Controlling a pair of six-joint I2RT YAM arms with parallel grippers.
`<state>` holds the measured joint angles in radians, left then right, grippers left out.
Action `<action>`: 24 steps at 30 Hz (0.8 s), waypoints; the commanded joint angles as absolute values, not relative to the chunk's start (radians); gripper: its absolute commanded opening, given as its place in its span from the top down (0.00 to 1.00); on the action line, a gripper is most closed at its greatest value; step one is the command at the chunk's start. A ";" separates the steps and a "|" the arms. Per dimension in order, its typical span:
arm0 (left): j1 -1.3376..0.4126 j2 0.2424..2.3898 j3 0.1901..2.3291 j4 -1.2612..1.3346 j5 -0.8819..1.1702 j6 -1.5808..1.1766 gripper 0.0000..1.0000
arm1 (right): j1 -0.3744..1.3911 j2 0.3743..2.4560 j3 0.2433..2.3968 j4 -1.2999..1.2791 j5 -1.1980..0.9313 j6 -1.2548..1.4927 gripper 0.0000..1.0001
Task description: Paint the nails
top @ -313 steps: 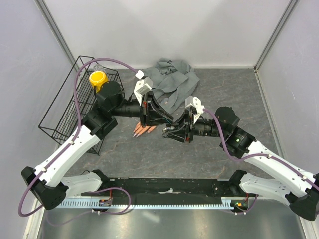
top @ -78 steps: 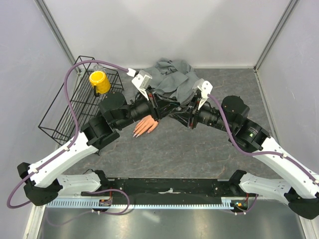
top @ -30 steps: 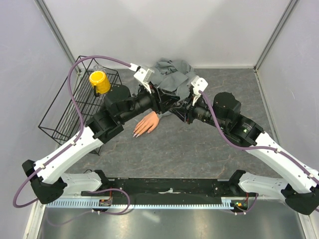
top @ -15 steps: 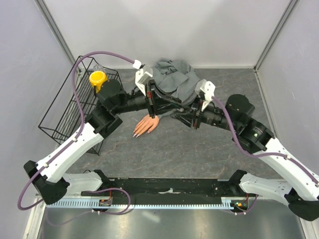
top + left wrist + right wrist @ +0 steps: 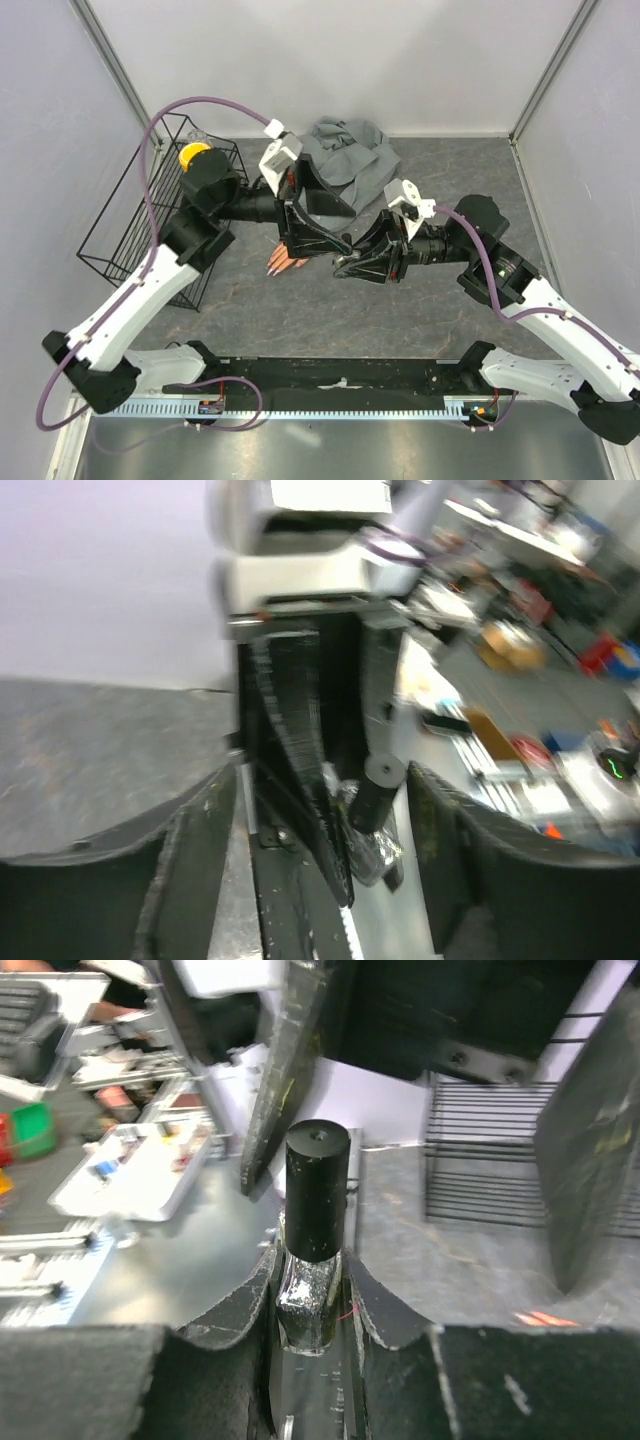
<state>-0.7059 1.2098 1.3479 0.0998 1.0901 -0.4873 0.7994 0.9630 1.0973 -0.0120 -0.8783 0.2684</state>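
My right gripper is shut on the glittery glass body of a nail polish bottle, whose black cap stands upright above the jaws. My left gripper is open, with its fingers standing wide on either side of the cap without touching it. The peach mannequin hand lies on the table under the left gripper. Only its fingertips with the nails show. Its grey shirt sleeve is bunched behind.
A black wire basket stands at the left with a yellow cup in it. The booth walls close in the back and both sides. The arms' base rail runs along the near edge.
Both grippers have moved higher and still meet over the mannequin's fingers. The left jaws, narrow half a second ago, now stand wide around the bottle's cap. The right grip is unchanged.
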 commanded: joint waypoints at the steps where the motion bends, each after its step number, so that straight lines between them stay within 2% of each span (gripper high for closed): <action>1: -0.698 1.085 1.420 -0.275 0.666 -0.252 0.05 | 0.802 0.985 1.183 -0.131 -0.700 0.147 1.00; 2: -0.698 1.072 1.408 -0.269 0.631 -0.279 0.02 | 0.799 0.995 1.192 -0.158 -0.663 0.134 1.00; 4: -0.701 1.054 1.404 -0.265 0.498 -0.322 0.05 | 0.801 1.034 1.221 -0.214 -0.552 0.095 1.00; 7: -0.716 1.029 1.384 -0.264 0.316 -0.405 0.17 | 0.801 1.069 1.244 -0.238 -0.442 0.074 1.00; 9: -0.735 1.023 1.365 -0.249 0.209 -0.417 0.31 | 0.801 1.080 1.252 -0.239 -0.422 0.071 1.00; 12: -0.778 1.032 1.358 -0.224 0.149 -0.405 0.45 | 0.801 1.091 1.261 -0.239 -0.391 0.066 1.00; 15: -0.814 1.057 1.370 -0.227 0.077 -0.374 0.47 | 0.801 1.085 1.259 -0.238 -0.362 0.064 1.00; 24: -0.883 1.134 1.391 -0.252 0.064 -0.368 0.50 | 0.802 1.077 1.262 -0.233 -0.310 0.078 1.00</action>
<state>-0.8547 1.1160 1.3666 -0.2478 0.1066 -0.3946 0.8009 1.1007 1.2129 -0.2672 -0.3550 0.0811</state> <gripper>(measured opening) 0.516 0.294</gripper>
